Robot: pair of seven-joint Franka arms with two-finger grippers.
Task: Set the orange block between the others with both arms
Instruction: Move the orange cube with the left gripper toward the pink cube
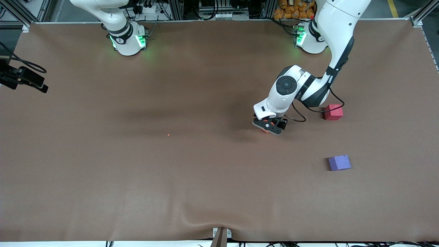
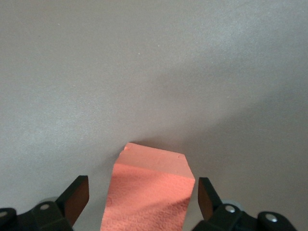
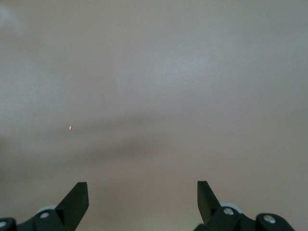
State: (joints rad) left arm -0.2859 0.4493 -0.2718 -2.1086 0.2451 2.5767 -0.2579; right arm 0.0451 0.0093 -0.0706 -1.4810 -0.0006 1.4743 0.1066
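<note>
Orange block (image 2: 149, 192), matte and pebbly, sits on the table (image 1: 137, 171) between the left gripper's (image 1: 271, 127) spread, untouching fingers (image 2: 77, 197). Right gripper (image 3: 142, 202) waits, wide and empty.

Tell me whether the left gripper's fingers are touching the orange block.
Apart. The left wrist view shows the left gripper open around the orange block, with bare table showing between each finger and the block's sides.

orange block (image 2: 149, 192) orange | cubes red-pink (image 1: 333, 112), purple-blue (image 1: 339, 162) | table (image 1: 137, 171) brown
</note>
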